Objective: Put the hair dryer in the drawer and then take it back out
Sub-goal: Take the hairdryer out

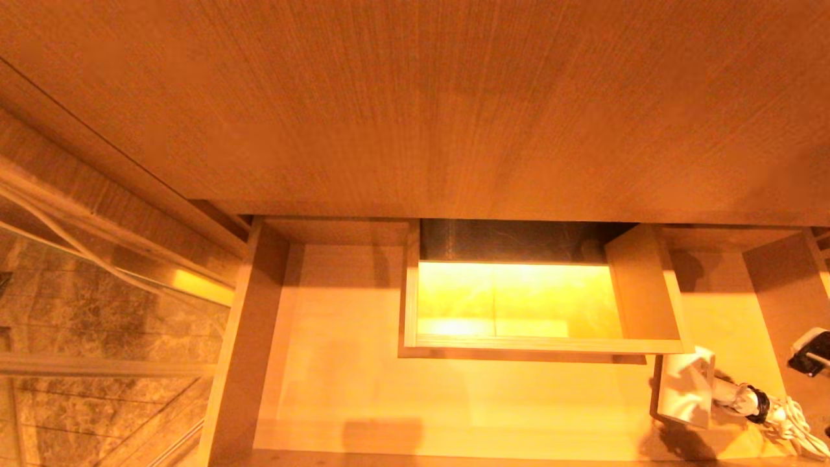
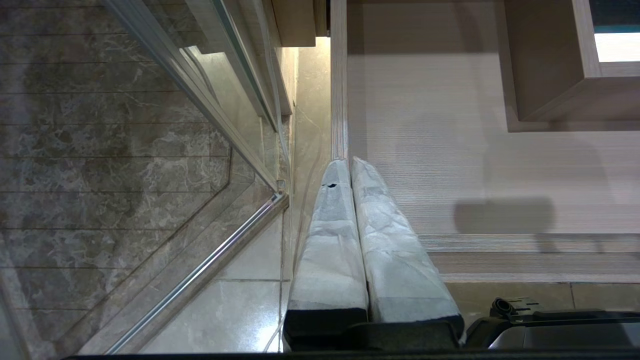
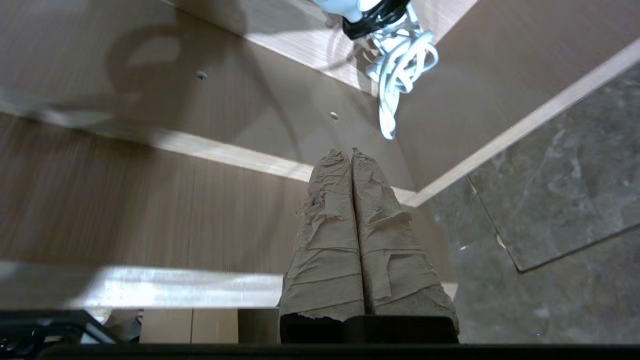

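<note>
Dryer (image 1: 697, 395) beside the drawer (image 1: 454, 395) right edge, right pincer (image 3: 351, 152) pressed together, empty

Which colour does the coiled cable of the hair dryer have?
White. The coiled cable shows best in the right wrist view.

Strong amber light floods the head view. The brightest patch, washed out by glare, is the floor of the boxed cutout (image 1: 519, 301) near the centre, with dark shadow just above it at twelve o'clock. Soft shadows lie on the drawer (image 1: 363, 383) floor toward six o'clock. The right wrist view is dimmer and cooler, its wood panels streaked with motion blur at nine o'clock; the left wrist view is sharp and evenly lit.
</note>
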{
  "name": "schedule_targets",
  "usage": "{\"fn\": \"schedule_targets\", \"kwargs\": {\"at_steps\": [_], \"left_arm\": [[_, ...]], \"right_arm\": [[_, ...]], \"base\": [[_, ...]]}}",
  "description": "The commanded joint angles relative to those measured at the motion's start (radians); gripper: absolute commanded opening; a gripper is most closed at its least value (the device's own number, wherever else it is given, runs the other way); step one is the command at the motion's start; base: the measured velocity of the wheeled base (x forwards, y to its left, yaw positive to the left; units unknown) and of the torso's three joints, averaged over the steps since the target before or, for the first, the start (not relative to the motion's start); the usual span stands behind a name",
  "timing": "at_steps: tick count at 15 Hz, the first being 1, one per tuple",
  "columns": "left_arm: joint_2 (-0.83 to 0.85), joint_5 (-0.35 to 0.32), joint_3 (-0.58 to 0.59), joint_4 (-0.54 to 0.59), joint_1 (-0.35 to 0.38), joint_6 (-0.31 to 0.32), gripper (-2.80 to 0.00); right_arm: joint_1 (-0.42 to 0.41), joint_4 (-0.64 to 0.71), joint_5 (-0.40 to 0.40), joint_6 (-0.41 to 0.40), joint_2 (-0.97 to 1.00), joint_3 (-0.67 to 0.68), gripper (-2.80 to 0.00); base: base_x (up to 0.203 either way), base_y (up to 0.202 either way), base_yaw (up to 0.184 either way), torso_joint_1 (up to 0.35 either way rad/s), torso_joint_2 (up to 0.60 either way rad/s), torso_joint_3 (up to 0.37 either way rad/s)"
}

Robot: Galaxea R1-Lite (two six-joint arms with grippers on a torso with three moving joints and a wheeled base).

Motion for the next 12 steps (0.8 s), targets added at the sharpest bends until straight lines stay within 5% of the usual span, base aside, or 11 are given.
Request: {"fn": "schedule_targets", "kwargs": {"at_steps": [1, 12], "left_arm": [[0.000, 0.000, 0.002, 0.000, 0.000, 0.000, -2.80], [0.000, 0.000, 0.002, 0.000, 0.000, 0.000, -2.80]], "right_arm": [[0.000, -0.031, 0.000, -0.005, 0.048, 0.007, -2.80], [0.006, -0.243, 0.015, -0.014, 0.165, 0.067, -2.80]], "base": [[0.000, 0.000, 0.000, 0.000, 0.00, 0.000], [0.000, 0.000, 0.000, 0.000, 0.00, 0.000]]}}
